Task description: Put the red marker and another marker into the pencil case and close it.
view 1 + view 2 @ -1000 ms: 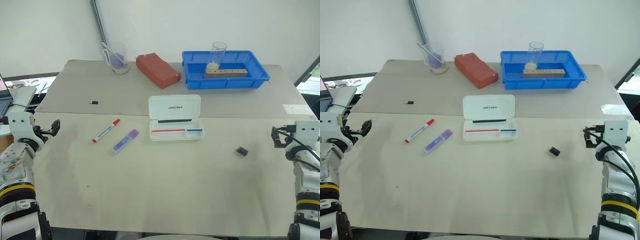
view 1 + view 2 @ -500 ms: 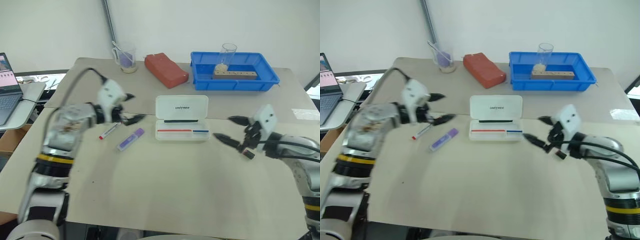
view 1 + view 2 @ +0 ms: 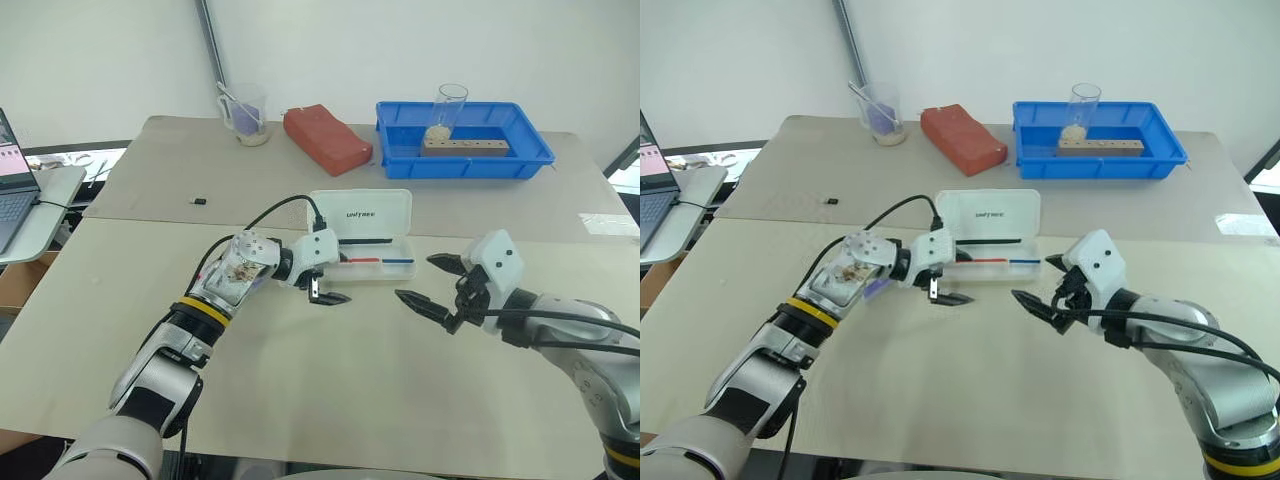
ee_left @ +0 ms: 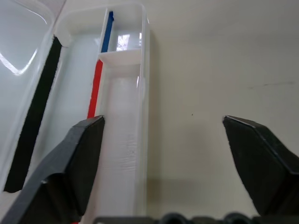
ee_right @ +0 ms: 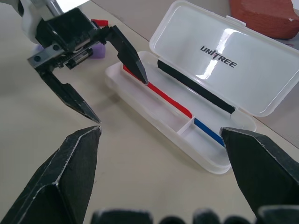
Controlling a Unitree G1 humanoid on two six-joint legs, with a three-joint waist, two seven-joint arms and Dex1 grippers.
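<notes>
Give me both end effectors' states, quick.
Left end effector: open, holding nothing, at the front edge of the open pencil case.
Right end effector: open, holding nothing, above the table.

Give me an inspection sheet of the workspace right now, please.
Surface: beige table, bare in front.
Job's things: pencil case open; purple marker partly visible behind the left gripper.
Clutter: blue tray holding a glass, red block, beaker.
Grippers: left gripper open, empty, at the case's front edge; right gripper open, empty.
Cables: black cable along the left arm.
Surroundings: laptop at left.
</notes>
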